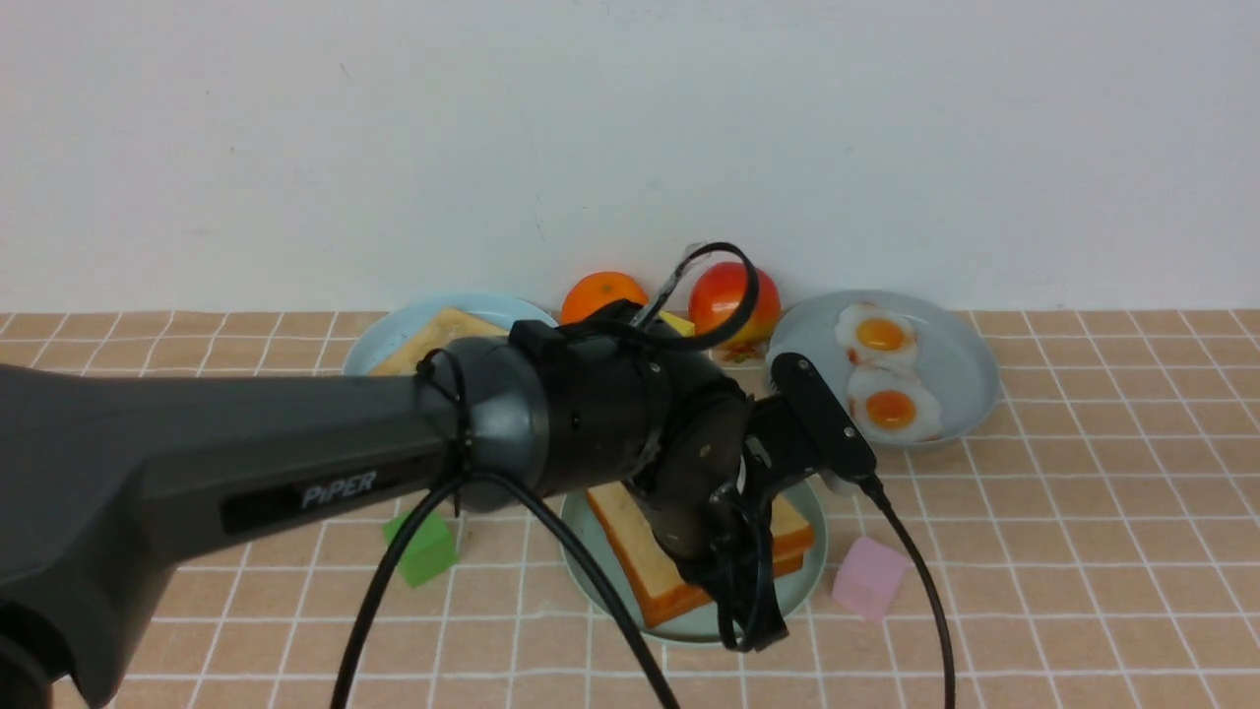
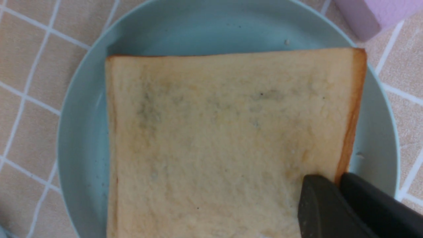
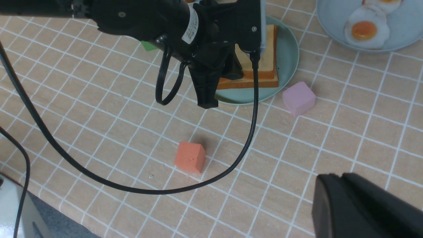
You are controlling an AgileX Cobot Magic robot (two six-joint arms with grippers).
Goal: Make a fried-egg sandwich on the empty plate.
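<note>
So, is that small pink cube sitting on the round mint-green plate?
No, the small pink cube rests on the tiled tablecloth, just outside the rim of the round mint-green plate.

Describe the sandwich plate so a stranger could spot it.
On the checked tablecloth, look front-centre, beneath the left arm. The mint-green plate lies between a green cube and a pink cube. Unlike the pale blue plate and grey-blue plate behind, it is greenish and nearest.
</note>
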